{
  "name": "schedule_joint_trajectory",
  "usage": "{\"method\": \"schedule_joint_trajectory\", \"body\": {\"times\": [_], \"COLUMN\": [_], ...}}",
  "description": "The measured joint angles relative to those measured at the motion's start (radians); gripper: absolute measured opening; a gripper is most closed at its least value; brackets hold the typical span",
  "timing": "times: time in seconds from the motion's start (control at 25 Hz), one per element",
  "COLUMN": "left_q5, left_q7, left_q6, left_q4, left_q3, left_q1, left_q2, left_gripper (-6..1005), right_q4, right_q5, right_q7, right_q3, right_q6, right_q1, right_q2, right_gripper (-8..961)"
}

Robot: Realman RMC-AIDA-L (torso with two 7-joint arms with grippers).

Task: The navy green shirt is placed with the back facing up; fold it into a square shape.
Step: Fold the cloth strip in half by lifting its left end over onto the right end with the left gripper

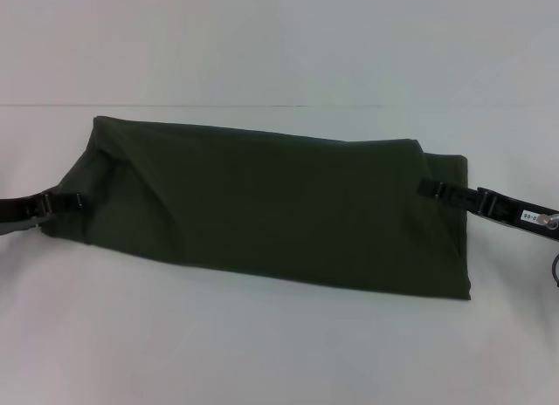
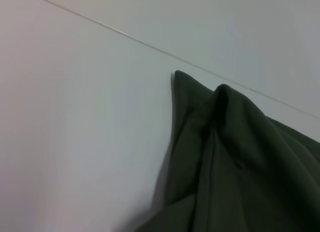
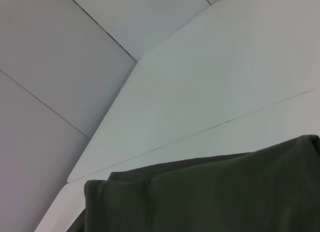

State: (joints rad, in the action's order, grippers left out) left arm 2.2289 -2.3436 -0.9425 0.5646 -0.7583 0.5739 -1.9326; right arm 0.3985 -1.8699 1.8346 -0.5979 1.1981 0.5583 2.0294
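The navy green shirt (image 1: 279, 204) lies on the white table as a long dark olive band running left to right, plain side showing. My left gripper (image 1: 77, 200) is at its left end, open at the cloth, which bunches into a raised peak (image 2: 222, 92) in the left wrist view. At the right end my right gripper (image 1: 425, 188) reaches in over the shirt's short edge and is open above the upper layer. A lower layer (image 1: 454, 230) sticks out past the upper one. In the right wrist view the shirt (image 3: 210, 197) shows only as a folded edge.
The white table (image 1: 262, 353) extends in front of the shirt and behind it up to a seam line (image 1: 262, 106). A pale wall (image 3: 45, 67) stands beyond the table's far edge. Nothing else is on the table.
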Motion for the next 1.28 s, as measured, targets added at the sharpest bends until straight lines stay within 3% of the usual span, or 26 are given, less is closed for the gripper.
{"method": "schedule_joint_trajectory", "body": {"times": [0.32,0.56,0.68,0.88,0.96,1.08,1.28], "left_q5": [-0.001,-0.001,0.000,0.000,0.000,0.000,0.000], "left_q7": [0.000,0.002,0.012,0.023,0.023,0.026,0.037], "left_q6": [0.006,0.012,0.014,0.015,0.014,0.007,-0.023], "left_q4": [0.010,0.014,0.015,0.013,0.015,0.017,0.025], "left_q3": [0.014,0.010,0.010,0.010,0.010,0.010,0.017], "left_q1": [-0.012,-0.011,-0.009,-0.009,-0.011,-0.016,-0.025], "left_q2": [-0.007,-0.008,-0.008,-0.008,-0.007,-0.003,0.004], "left_gripper": [758,552,337,105,71,19,2], "right_q4": [-0.001,-0.001,-0.001,-0.001,-0.001,-0.001,0.030], "right_q5": [0.000,0.000,0.000,0.000,0.000,-0.001,-0.086], "right_q7": [0.001,0.003,0.002,0.004,0.006,0.016,0.151], "right_q3": [0.000,0.000,0.000,0.000,-0.001,-0.019,-0.080], "right_q6": [0.000,0.000,0.000,0.000,0.000,0.011,0.078], "right_q1": [0.000,0.000,0.001,0.002,0.002,0.003,0.005], "right_q2": [0.001,0.002,0.003,0.003,0.001,-0.011,-0.069], "right_gripper": [895,895,895,895,895,896,896]}}
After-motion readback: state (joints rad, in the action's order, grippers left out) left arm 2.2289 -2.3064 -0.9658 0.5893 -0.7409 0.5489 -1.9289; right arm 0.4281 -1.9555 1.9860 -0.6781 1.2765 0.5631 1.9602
